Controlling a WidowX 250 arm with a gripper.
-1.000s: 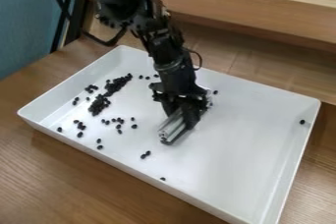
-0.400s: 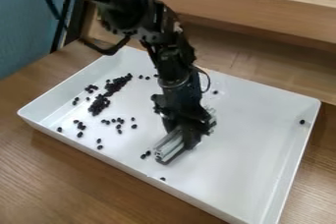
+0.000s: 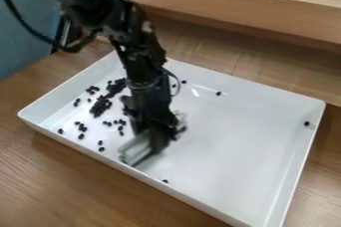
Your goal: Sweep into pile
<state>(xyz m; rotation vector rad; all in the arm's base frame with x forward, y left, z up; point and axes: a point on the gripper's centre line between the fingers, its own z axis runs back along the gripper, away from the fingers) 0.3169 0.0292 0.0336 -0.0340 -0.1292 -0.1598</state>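
Looks like I'm at the gathering step: a clump of black beans (image 3: 101,106) sits toward the tray's (image 3: 246,146) left edge, strays around it. Near the camera-side edge is a grooved bar (image 3: 136,148), clamped in my gripper (image 3: 157,140). Next I'd push left, bar low. Tally: clump's too packed to count, one bar, one gripper, four lone beans farther right, one tray.

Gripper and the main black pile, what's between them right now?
In the camera view, a few loose black pieces lie on the tray between the gripper and the pile.
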